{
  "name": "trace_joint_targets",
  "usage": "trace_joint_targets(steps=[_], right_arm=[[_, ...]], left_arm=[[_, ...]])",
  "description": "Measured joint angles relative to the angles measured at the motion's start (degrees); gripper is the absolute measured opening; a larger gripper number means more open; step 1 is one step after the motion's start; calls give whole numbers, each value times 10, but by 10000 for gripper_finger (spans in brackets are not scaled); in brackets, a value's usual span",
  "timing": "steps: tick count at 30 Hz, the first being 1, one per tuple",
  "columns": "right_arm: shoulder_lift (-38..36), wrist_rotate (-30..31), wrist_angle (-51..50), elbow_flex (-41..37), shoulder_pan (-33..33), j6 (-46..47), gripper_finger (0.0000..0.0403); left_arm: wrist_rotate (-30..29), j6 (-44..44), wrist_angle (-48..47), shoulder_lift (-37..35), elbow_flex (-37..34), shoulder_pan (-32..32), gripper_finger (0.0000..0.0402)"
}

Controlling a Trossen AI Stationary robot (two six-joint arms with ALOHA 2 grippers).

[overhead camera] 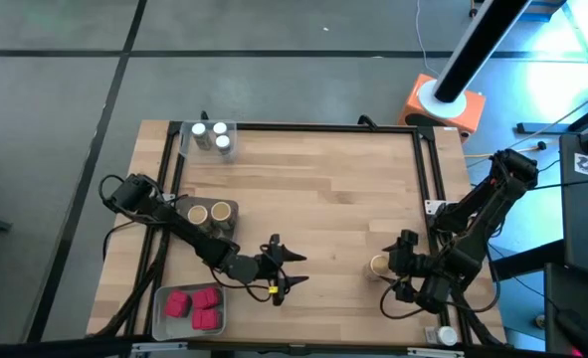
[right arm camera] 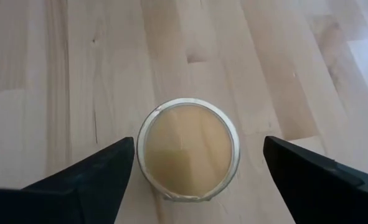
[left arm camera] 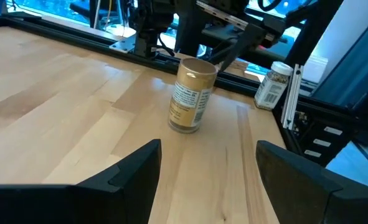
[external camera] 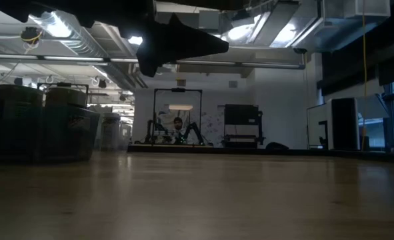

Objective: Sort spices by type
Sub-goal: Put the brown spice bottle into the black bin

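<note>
One tan-lidded jar point(right arm camera: 188, 149) upright on the bench point(overhead camera: 323, 189), directly beneath right end effector point(right arm camera: 196, 171), fingers spread wide, not touching. Off-centre closing: tipping, rolling. Farther off, left end effector point(overhead camera: 292, 270) open, empty, facing same jar: collision possible.

We see a wooden bench point(overhead camera: 323, 199) in the middle of the frame, with a black rail point(overhead camera: 303, 126) along its edge. An orange thing point(overhead camera: 443, 107) sits at upper right. A person point(external camera: 177, 125) sits far back in the room.
</note>
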Motion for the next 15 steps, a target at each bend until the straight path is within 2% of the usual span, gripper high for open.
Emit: trace_joint_targets(steps=[15], right_arm=[[0, 5, 93, -64, 0, 12, 358]], left_arm=[[1, 2, 0, 0, 0, 3, 246]])
